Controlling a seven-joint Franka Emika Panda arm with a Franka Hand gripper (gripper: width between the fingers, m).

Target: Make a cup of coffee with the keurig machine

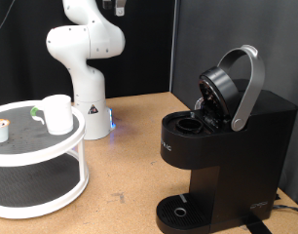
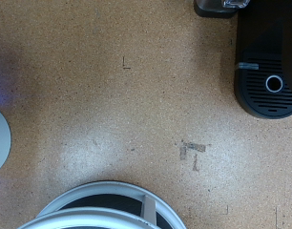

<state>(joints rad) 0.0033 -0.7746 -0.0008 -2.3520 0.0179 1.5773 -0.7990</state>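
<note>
The white cup (image 1: 56, 114) stands upright on the top shelf of a round white two-tier stand (image 1: 52, 146) at the exterior view's left. The black keurig machine (image 1: 222, 146) stands at the right with its grey-handled lid raised and the pod chamber open. From high above, the wrist view shows the machine (image 2: 270, 67) with its round drip tray. Only a dark bit of the gripper (image 1: 112, 5) shows at the exterior view's top edge, high above the table and far from both cup and machine. The cup does not show in the wrist view.
A small white pod with a tan top (image 1: 0, 129) sits on the stand's top shelf, left of the cup. The arm's white base (image 1: 89, 107) stands behind the stand. The stand's rim (image 2: 108, 205) shows in the wrist view. Bare wooden tabletop (image 1: 130, 166) lies between stand and machine.
</note>
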